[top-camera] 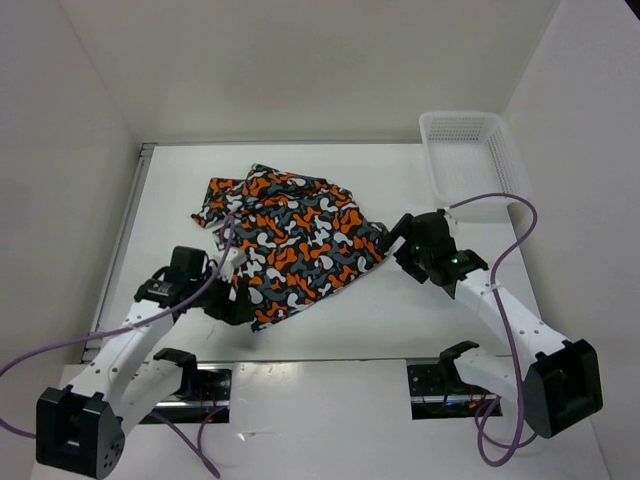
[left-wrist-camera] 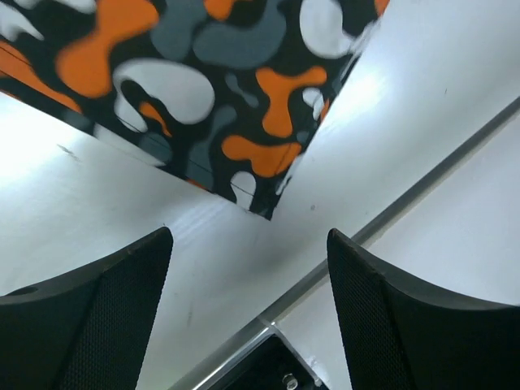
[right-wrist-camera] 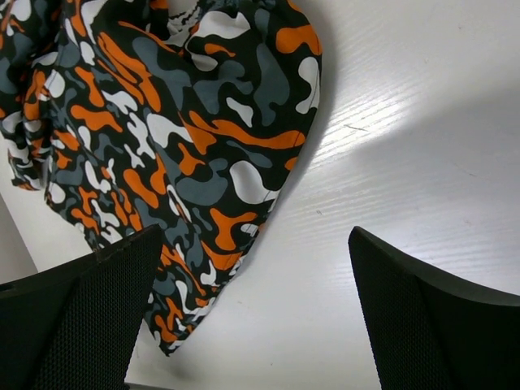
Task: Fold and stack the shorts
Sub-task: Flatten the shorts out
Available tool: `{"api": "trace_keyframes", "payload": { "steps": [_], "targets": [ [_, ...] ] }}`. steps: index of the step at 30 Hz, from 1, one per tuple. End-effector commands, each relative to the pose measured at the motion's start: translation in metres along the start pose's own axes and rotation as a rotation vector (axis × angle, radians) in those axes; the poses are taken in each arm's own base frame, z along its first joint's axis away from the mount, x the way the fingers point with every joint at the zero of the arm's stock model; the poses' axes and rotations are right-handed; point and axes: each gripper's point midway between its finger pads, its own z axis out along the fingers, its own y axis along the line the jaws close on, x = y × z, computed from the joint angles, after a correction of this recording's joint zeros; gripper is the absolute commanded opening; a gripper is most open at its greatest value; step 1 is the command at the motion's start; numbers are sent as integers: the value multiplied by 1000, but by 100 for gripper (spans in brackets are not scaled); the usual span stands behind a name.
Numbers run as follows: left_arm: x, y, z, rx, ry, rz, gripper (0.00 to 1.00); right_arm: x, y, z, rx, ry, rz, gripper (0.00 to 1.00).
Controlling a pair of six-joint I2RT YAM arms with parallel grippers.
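The shorts [top-camera: 290, 240], in orange, black, grey and white camouflage print, lie rumpled and partly doubled over on the white table [top-camera: 350, 320]. My left gripper [top-camera: 235, 292] sits at their near left edge. In the left wrist view it [left-wrist-camera: 249, 233] is open and empty, and a corner of the shorts [left-wrist-camera: 203, 89] lies just beyond its fingertips. My right gripper [top-camera: 395, 245] is at the right edge of the shorts. It [right-wrist-camera: 256, 231] is open too. The shorts [right-wrist-camera: 162, 138] spread out ahead of it to the left, with bare table between its fingers.
A white mesh basket [top-camera: 465, 150] stands at the back right corner. White walls close in the table on the left, back and right. A metal seam [left-wrist-camera: 325, 276] runs along the table's near edge, by the arm bases. A purple cable [top-camera: 510, 290] loops over the right arm.
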Motion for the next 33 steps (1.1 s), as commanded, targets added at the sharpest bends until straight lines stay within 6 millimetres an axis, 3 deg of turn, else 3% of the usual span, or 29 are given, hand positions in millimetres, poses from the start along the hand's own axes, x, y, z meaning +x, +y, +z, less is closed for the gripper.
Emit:
{"api": "trace_keyframes", "payload": {
  "steps": [1, 8, 15, 19, 20, 22, 24, 25, 29, 30, 33],
  "targets": [
    [28, -11, 15, 89, 38, -4, 84, -13, 21, 1, -48, -34, -7, 100],
    [32, -8, 38, 101, 34, 58, 84, -13, 20, 3, -48, -34, -27, 100],
    [35, -7, 58, 122, 32, 97, 74, -13, 20, 0, -57, -40, -26, 100],
    [34, -3, 70, 105, 64, 109, 50, -11, 17, 2, -49, -35, -27, 100],
    [35, 4, 70, 62, 87, 100, 26, -11, 17, 2, -49, -35, -27, 100],
    [18, 12, 61, -11, 123, 89, 0, -9, 18, 1, -55, -26, -27, 100],
    [-1, 36, 41, -150, 123, 51, 0, -9, 18, 1, -55, -26, -27, 100],
    [-37, 41, 26, -197, 43, 56, 0, -9, 18, 1, -55, -26, -27, 100],
    [-111, 75, -40, -355, -200, -12, 0, -5, 15, 0, -64, -11, -57, 100],
    [-119, 86, -54, -373, -246, -49, 0, -5, 15, 0, -64, -11, -57, 100],
    [-122, 113, -60, -393, -243, -137, 0, 0, 11, 3, -53, 8, -69, 100]
  ]
}}
